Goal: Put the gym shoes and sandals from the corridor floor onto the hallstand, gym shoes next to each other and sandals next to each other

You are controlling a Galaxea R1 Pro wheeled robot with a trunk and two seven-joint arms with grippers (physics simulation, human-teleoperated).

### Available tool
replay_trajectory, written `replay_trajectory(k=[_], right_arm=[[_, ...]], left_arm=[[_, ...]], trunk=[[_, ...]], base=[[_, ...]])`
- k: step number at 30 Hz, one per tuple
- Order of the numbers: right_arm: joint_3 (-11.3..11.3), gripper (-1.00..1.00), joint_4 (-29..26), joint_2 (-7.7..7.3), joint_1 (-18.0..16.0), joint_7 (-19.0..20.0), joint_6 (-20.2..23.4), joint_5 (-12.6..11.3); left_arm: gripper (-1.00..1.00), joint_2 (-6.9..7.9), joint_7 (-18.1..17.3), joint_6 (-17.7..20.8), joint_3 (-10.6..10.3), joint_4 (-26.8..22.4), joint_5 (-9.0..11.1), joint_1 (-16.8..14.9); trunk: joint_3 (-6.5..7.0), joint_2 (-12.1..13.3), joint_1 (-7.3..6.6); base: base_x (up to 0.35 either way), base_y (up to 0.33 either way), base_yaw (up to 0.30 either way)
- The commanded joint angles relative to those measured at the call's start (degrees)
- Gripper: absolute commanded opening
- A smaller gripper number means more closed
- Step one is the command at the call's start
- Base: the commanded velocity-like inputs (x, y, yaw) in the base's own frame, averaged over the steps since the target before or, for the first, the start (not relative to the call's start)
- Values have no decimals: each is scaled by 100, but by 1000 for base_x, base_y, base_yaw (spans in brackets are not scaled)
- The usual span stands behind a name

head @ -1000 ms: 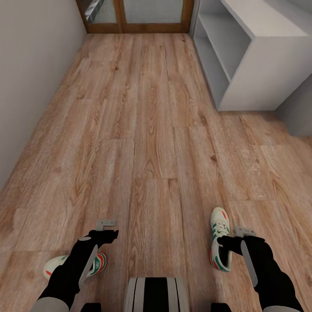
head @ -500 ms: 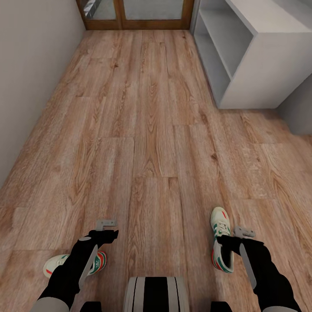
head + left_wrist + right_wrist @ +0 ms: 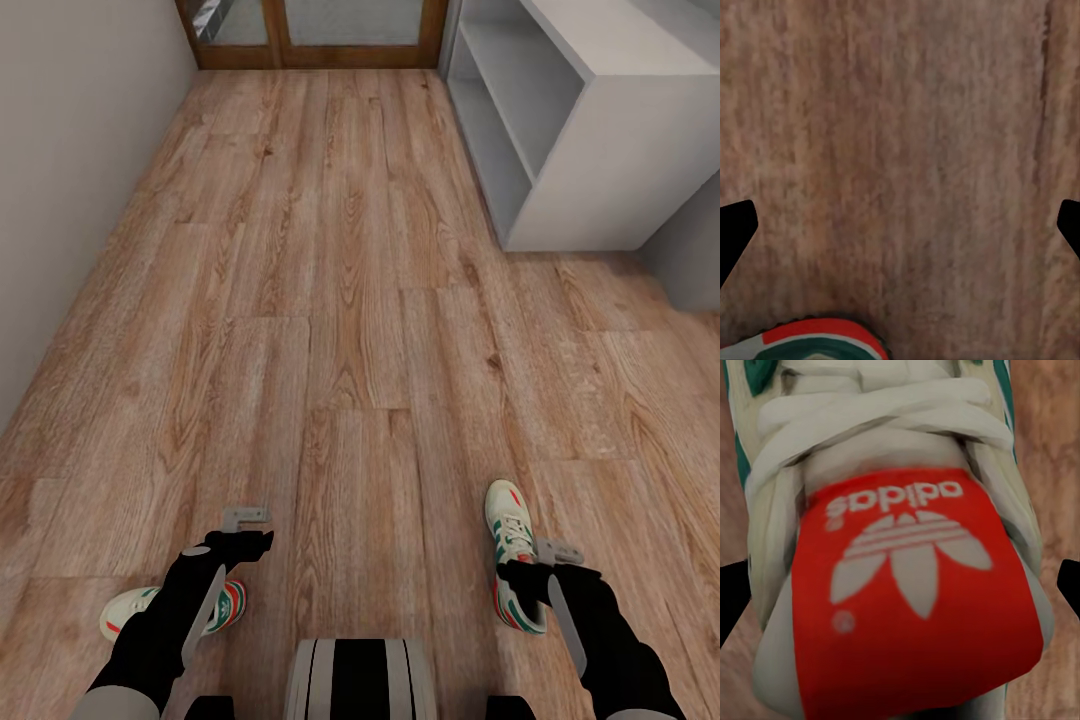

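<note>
Right pincer (image 3: 535, 565) spread over right gym shoe (image 3: 515, 560), red tongue tag (image 3: 911, 585) reading "adidas"; left pincer (image 3: 240, 535) spread near left gym shoe (image 3: 225, 607).

two cream-white lace-up sneakers with green stripes, one (image 3: 515, 570) upright, one (image 3: 170, 612) on its side, lie well apart on wood-plank floor (image 3: 340, 300); pale grey open-shelved rack (image 3: 590, 150) stands beyond.

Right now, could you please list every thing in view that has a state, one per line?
Right gym shoe: lying on the floor, laces tied, directly below the right end effector.
Left gym shoe: on the floor, partly hidden under the left arm.
Left end effector: open, empty.
Right end effector: open, not yet gripping.
Hallstand: shelves bare where visible.
Door: closed.
</note>
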Motion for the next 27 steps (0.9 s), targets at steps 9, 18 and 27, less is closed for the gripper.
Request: replay_trajectory(k=[9, 18, 27], right_arm=[[0, 100, 20, 1, 1, 1, -3, 0], [0, 100, 23, 0, 0, 2, -5, 0], [1, 100, 29, 0, 1, 1, -6, 0]], left_arm=[[100, 2, -1, 0, 0, 0, -4, 0], [100, 0, 1, 2, 0, 0, -4, 2], [100, 3, 0, 1, 0, 0, -5, 2]], trunk=[[0, 0, 0], [0, 0, 0], [0, 0, 0]], base=[[0, 0, 0], [0, 0, 0], [0, 0, 0]])
